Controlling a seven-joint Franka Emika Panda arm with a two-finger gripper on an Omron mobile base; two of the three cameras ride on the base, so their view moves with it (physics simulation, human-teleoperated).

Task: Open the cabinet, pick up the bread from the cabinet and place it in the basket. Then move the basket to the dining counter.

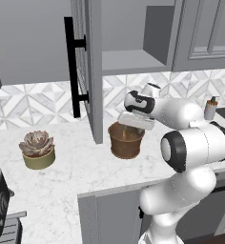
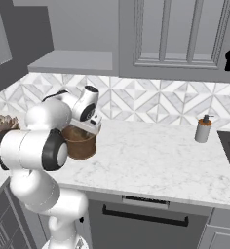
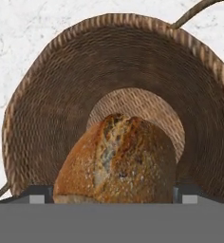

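The golden-brown bread (image 3: 117, 161) sits between the 2 dark fingertips (image 3: 38, 194) of the gripper (image 3: 111, 195), jaws closed on its sides, directly over the open mouth of the woven brown basket (image 1: 126, 140). The basket stands on a white marble counter (image 2: 156, 160) beside the open glass-paned cabinet door (image 1: 88, 66) with its black bar handle (image 1: 72, 66). Geometric tiles (image 2: 151, 99) back the counter; a potted succulent (image 1: 37, 149) and a soap dispenser (image 2: 202, 128) stand apart. No writing is legible.

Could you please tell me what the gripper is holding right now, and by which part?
The gripper holds the bread by its two opposite sides, above the basket.
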